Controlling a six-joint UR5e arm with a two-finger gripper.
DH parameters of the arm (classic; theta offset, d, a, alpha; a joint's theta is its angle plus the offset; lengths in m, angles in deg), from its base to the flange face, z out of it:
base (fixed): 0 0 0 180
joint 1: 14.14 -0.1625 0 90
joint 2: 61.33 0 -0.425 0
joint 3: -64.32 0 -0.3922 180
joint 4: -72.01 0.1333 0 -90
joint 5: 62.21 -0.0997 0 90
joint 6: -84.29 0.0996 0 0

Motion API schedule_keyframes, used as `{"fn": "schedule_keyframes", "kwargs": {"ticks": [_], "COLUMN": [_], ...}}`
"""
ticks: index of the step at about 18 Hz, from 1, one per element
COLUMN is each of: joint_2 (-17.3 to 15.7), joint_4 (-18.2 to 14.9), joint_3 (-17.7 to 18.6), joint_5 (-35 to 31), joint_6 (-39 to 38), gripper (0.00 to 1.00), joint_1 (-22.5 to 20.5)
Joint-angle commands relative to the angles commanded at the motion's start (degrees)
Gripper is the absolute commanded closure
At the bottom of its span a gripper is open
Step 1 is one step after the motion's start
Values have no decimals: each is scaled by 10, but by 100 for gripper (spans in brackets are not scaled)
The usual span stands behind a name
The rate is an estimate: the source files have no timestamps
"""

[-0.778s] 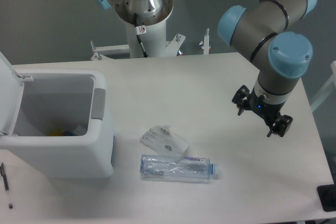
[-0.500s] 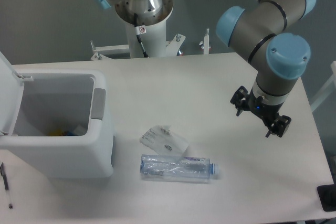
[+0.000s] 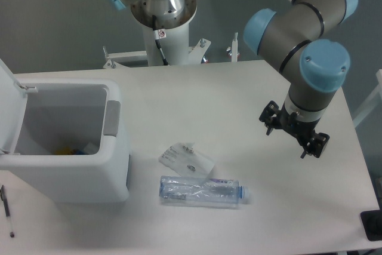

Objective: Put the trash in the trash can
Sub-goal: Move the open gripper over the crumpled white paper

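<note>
Tool (image 3: 293, 137) spread wide, empty, well right of bottle (image 3: 202, 190) and wrapper (image 3: 185, 159)

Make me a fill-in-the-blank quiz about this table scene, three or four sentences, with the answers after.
1. The bin has its lid standing ____.
2. The wrapper lies on the table just behind the ____.
3. The end effector hangs over the table holding ____.
4. The bottle lies on its side with its cap pointing away from the ____.

Answers: open; bottle; nothing; bin
</note>
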Motion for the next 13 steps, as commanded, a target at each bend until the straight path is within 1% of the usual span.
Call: {"fn": "schedule_keyframes", "kwargs": {"ticks": [2,4,8,10,12,13], "joint_2": [0,-2,-3,-3,-9,-18], "joint_4": [12,13,15,14,13,12], "joint_3": [3,9,10,11,28,43], "joint_5": [0,3,4,4,5,6], "joint_6": [-19,-42,-136,-156,-157,-157], "gripper": [0,0,0,0,0,0], "joint_1": [9,17,37,45,49,51]}}
